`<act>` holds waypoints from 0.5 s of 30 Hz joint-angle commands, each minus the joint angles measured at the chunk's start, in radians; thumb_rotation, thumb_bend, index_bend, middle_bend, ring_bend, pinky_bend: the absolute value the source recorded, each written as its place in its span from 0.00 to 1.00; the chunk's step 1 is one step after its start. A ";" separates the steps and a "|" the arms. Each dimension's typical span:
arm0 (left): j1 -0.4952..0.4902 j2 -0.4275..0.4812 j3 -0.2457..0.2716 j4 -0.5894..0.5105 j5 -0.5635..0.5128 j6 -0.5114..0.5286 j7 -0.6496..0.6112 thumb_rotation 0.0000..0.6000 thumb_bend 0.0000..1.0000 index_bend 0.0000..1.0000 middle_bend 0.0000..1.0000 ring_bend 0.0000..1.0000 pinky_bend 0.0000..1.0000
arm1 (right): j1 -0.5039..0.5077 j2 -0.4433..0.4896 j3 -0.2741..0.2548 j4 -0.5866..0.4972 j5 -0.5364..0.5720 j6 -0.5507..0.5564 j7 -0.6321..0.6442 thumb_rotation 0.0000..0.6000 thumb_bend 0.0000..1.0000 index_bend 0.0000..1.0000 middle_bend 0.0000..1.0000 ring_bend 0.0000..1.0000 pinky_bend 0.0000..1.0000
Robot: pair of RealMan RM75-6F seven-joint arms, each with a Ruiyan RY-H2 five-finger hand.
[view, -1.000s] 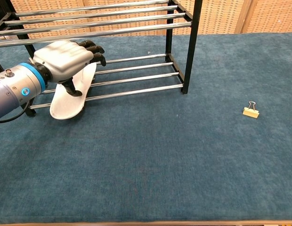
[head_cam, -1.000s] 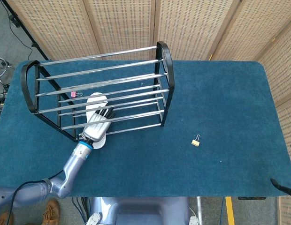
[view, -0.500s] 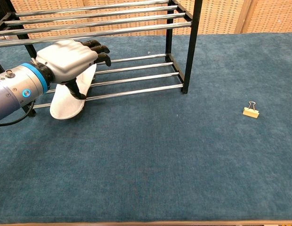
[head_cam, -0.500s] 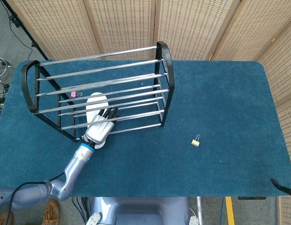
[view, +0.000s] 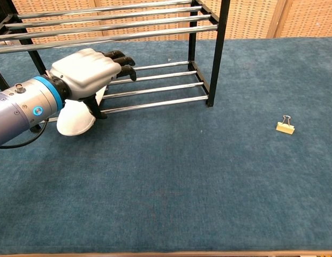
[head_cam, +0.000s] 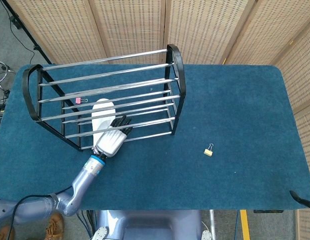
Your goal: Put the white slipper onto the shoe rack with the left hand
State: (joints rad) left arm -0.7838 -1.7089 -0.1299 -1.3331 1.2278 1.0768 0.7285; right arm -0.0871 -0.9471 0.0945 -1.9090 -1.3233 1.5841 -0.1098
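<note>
Chest view: left hand (view: 85,72) hovers with fingers spread, holding nothing, above the slipper (view: 76,119) on the rack's (view: 155,85) lower front rails; it looks light, floppy, best pinched at its overhanging edge.

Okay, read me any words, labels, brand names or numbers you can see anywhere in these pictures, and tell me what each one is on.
No readable text in either view.
The left hand's wrist cuff carries small round marks, too small to read as letters or numbers.
The white slipper, the shoe rack, the tan binder clip and the pink clip show no lettering.
</note>
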 commanded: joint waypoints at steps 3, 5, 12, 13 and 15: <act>-0.002 -0.008 0.022 0.005 0.061 0.008 -0.054 1.00 0.09 0.25 0.10 0.05 0.22 | -0.001 0.001 0.000 0.001 0.000 0.001 0.003 1.00 0.00 0.00 0.00 0.00 0.00; -0.001 -0.011 0.031 0.012 0.089 0.012 -0.086 1.00 0.10 0.25 0.10 0.05 0.22 | -0.001 0.002 0.000 0.001 0.000 0.000 0.003 1.00 0.00 0.00 0.00 0.00 0.00; 0.001 -0.002 0.050 -0.006 0.129 -0.009 -0.172 1.00 0.20 0.25 0.10 0.05 0.22 | 0.000 0.000 -0.001 0.001 -0.001 -0.001 -0.001 1.00 0.00 0.00 0.00 0.00 0.00; 0.001 0.002 0.054 -0.009 0.140 -0.011 -0.191 1.00 0.24 0.25 0.10 0.05 0.22 | 0.000 0.000 -0.001 0.000 -0.001 -0.001 -0.002 1.00 0.00 0.00 0.00 0.00 0.00; 0.001 0.009 0.063 -0.016 0.156 -0.019 -0.226 1.00 0.31 0.25 0.10 0.05 0.21 | 0.000 -0.001 -0.001 0.000 -0.002 0.000 -0.004 1.00 0.00 0.00 0.00 0.00 0.00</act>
State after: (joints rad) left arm -0.7830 -1.7078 -0.0774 -1.3402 1.3661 1.0666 0.5298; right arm -0.0868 -0.9478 0.0934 -1.9088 -1.3248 1.5836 -0.1134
